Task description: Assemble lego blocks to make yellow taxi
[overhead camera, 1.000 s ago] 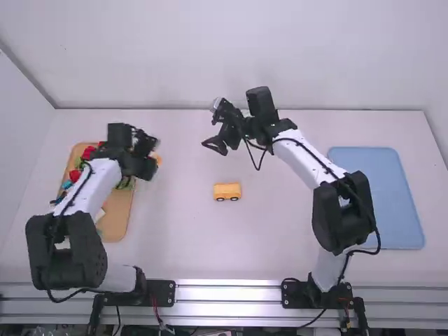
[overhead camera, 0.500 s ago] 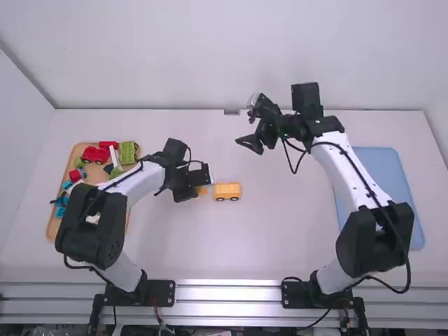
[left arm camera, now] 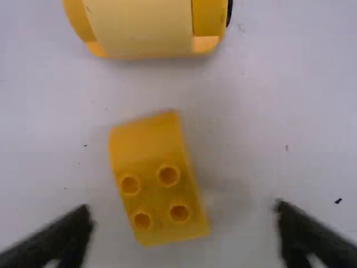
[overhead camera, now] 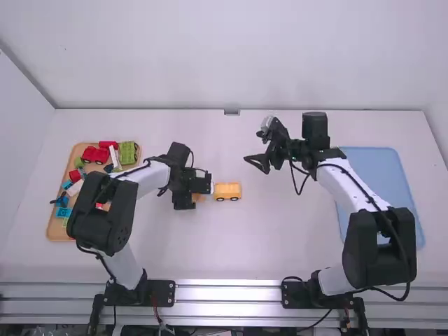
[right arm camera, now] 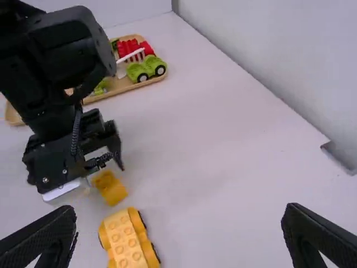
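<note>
Landmark: yellow wheeled block [overhead camera: 227, 191], standing on the white table [overhead camera: 273, 245]. Its top is studded, as the right wrist view shows.

Small yellow block [left arm camera: 162, 184] lies just left of the landmark, a narrow gap between them. Four studs show; one end is curved. It sits slightly askew to the landmark.

Left gripper [overhead camera: 195, 194] is over the small block, left of the landmark. Fingers spread wide, nothing gripped.

Right gripper [overhead camera: 256, 164] hangs beyond the landmark and to its right. Fingers wide apart, nothing between them.

Wooden tray [overhead camera: 59, 234], well left of the landmark, holds a red car [overhead camera: 95, 155], a green block [overhead camera: 128, 152] and other mixed pieces. Blue tray [overhead camera: 371, 159] lies well right of the landmark.
</note>
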Motion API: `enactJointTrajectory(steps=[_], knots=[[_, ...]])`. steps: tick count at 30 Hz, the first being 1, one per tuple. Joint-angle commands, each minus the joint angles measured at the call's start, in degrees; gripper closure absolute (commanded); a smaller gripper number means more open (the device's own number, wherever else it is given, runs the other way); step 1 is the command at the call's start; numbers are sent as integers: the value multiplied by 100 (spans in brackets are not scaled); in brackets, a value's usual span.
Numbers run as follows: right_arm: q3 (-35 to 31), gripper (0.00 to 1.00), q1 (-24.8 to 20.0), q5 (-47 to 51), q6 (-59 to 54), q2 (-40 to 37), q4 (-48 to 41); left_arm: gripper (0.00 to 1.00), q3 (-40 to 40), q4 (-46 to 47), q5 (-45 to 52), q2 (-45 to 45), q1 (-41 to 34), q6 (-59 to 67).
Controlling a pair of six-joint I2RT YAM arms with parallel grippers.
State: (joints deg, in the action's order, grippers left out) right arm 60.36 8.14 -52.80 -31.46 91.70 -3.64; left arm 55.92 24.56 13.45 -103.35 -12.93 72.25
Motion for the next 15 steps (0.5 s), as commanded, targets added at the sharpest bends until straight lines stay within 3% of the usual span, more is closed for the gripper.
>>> enactJointTrajectory(steps=[1,5,8,10,11,13,15], knots=[[-22,2,15,-122,142,-223,46,1,83,-26,94,-50,9,162],[-24,2,13,-122,120,-225,90,1,81,-186,664,125,184,-164],[-24,2,15,-125,-81,-225,15,1,79,-214,1823,236,645,-162],[-42,2,15,-122,-201,-223,-26,1,-55,-256,3193,219,1244,184],[-44,1,15,-118,-201,-223,-24,1,-70,-264,3263,216,1281,186],[-68,2,-2,-118,-199,-223,20,1,-317,-719,3974,140,1766,192],[-87,2,-39,-101,-203,-223,70,1,-474,-1204,4074,122,1943,192]])
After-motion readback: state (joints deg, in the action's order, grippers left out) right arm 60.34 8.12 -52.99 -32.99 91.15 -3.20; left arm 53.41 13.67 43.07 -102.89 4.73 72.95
